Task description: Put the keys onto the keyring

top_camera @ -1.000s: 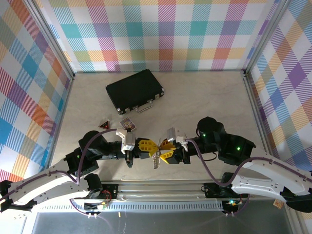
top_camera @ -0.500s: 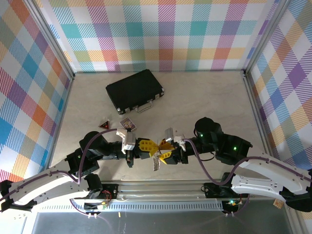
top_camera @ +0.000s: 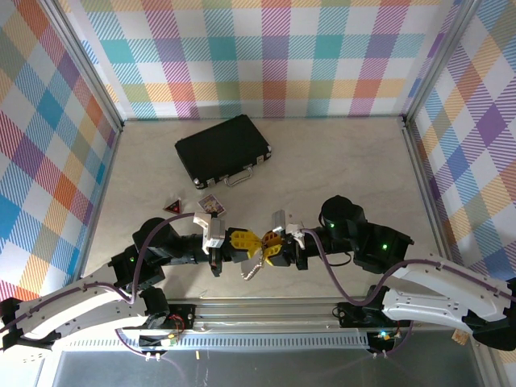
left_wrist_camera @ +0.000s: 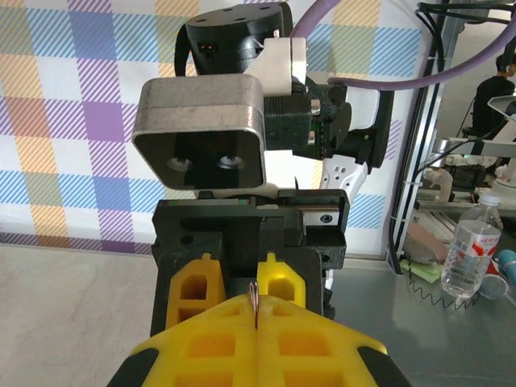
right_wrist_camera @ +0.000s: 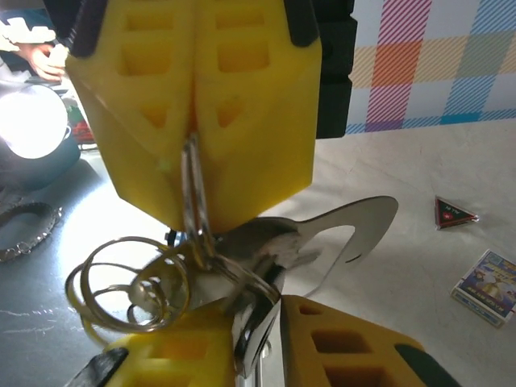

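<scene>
Above near middle of bench [top_camera: 339, 161], left claw [top_camera: 250, 241] clamped shut on keyring [right_wrist_camera: 192, 181]; right claw [top_camera: 272, 248] pinched key [right_wrist_camera: 322, 234] against it. Threading looked underway, not finished.

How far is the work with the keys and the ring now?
Done: keyring and key are off the table. In hand: left gripper is shut on the keyring; right gripper seems to pinch the key against it. Left: threading, which I cannot confirm yet.
</scene>
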Tool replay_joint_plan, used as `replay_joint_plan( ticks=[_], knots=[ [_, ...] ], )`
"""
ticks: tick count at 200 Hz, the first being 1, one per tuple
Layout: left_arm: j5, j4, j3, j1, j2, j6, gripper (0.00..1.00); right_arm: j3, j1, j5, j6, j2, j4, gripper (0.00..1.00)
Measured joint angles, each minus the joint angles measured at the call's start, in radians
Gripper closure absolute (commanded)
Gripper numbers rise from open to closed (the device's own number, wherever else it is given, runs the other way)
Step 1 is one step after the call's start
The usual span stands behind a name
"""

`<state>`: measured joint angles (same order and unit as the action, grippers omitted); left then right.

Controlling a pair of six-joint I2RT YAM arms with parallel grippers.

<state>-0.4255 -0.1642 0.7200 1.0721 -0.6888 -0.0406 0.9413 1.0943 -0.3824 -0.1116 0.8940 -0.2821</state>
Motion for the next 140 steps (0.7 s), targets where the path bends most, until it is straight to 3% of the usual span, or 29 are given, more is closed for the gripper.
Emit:
replay_joint_plan(
  ticks=[140],
  knots=[
    [0.042, 0.01, -0.009, 0.0, 0.025, -0.008, 1.0, -0.024, 0.0, 0.087, -0.009, -0.047, 0.016, 1.0]
  ],
)
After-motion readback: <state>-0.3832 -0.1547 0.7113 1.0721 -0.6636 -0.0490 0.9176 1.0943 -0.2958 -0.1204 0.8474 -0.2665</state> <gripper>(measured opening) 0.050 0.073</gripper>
